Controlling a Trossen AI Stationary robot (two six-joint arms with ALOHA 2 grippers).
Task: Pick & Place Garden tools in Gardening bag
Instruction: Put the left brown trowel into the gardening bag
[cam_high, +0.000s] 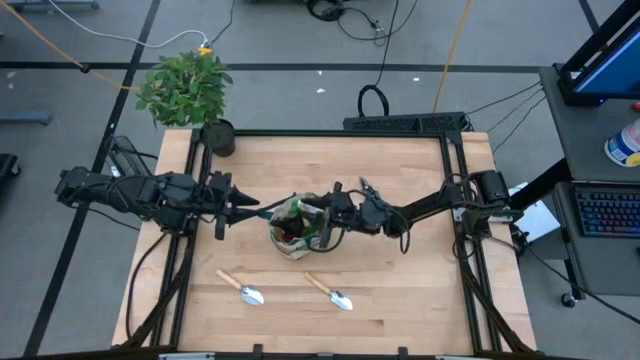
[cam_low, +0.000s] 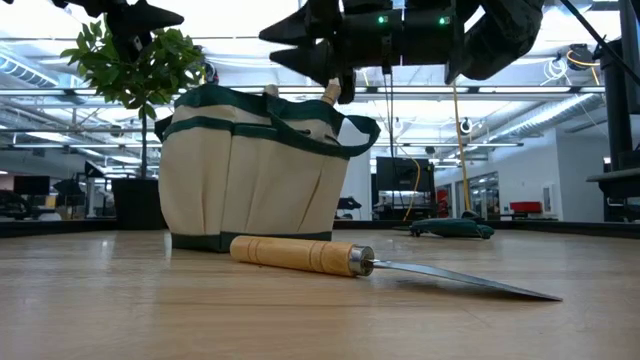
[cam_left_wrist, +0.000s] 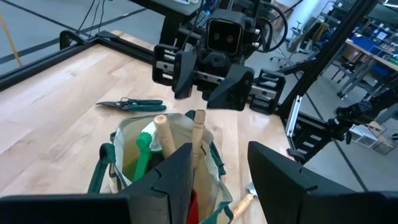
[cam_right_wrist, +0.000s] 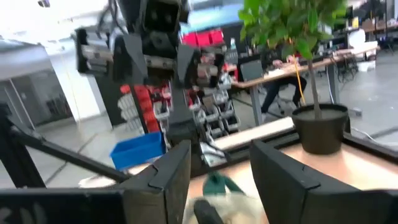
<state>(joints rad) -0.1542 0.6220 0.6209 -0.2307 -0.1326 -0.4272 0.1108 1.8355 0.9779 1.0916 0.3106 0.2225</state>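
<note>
The beige gardening bag (cam_high: 293, 230) with green trim stands upright on its base at the table's middle. Two wooden handles (cam_left_wrist: 163, 132), a green spray bottle (cam_left_wrist: 140, 155) and something red stick up inside it. My left gripper (cam_high: 252, 207) is open just left of the bag, above rim height. My right gripper (cam_high: 328, 208) is open over the bag's right rim, close above a handle end (cam_low: 335, 92). Two wooden-handled trowels (cam_high: 240, 287) (cam_high: 328, 292) lie flat near the front edge. Green-handled pruning shears (cam_left_wrist: 130, 104) lie flat to the right of the bag.
A leafy plant in a black pot (cam_high: 218, 137) stands at the far left corner of the table. The nearer trowel (cam_low: 300, 254) lies in front of the bag in the low view. Bare wood lies to the right of the trowels.
</note>
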